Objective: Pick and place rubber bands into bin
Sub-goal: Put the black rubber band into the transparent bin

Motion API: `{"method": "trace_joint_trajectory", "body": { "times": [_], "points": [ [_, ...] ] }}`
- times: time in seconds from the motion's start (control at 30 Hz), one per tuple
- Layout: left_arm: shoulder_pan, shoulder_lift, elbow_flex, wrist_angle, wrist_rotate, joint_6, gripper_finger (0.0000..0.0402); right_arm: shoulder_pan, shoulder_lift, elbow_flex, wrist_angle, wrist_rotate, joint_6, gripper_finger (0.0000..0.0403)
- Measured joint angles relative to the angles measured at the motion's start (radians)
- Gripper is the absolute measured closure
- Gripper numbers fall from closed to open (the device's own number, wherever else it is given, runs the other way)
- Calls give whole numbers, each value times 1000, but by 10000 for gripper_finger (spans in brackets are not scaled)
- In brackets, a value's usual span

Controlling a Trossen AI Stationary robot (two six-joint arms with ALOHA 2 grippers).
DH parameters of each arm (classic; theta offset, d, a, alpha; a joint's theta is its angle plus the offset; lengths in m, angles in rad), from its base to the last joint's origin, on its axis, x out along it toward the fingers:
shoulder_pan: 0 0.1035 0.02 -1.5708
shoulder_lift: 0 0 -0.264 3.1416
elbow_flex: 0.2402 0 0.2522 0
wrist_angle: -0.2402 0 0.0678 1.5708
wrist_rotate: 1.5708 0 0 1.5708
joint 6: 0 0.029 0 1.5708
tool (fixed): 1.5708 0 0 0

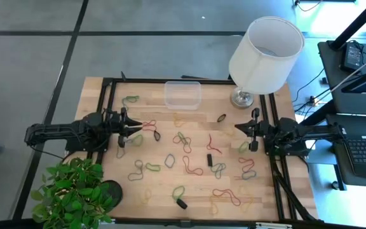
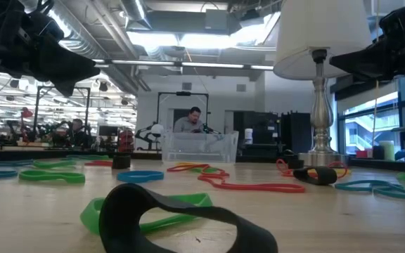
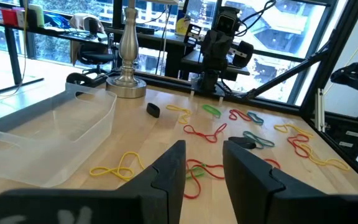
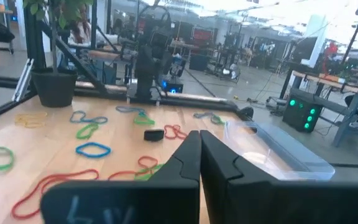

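Red rubber bands (image 1: 150,126) lie just ahead of the left gripper (image 1: 136,126), fingers apart, above the desk (image 1: 196,184); the right gripper (image 1: 239,127), fingers together, waits well apart.

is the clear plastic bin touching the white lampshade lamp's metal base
Apart. In the high view, bare wooden table shows between the clear rectangular plastic bin and the round metal base of the white-shaded lamp; in the left wrist view the bin's rim stands partly in front of the base.

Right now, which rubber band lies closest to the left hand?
The red band, just off the tips of the left hand. The other bands lie farther off, across the table.
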Motion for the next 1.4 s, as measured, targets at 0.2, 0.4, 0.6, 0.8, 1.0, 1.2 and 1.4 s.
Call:
{"method": "trace_joint_trajectory", "body": {
  "times": [0.2,0.4,0.6,0.8,1.0,1.2,1.4],
  "points": [
    [0,0,0,0,0,0,300,0,88,25,21,87,-9,401],
    [0,0,0,0,0,0,300,0,269,117,13,133,62,402],
    [0,0,0,0,0,0,300,0,487,264,-105,134,173,402],
    [0,0,0,0,0,0,300,0,720,425,-276,136,263,400],
    [0,0,0,0,0,0,300,0,953,545,-366,136,158,378],
    [0,0,0,0,0,0,300,0,1191,694,-511,136,127,340],
    [0,0,0,0,0,0,300,-7,1434,875,-724,196,61,298]
  ]
}}
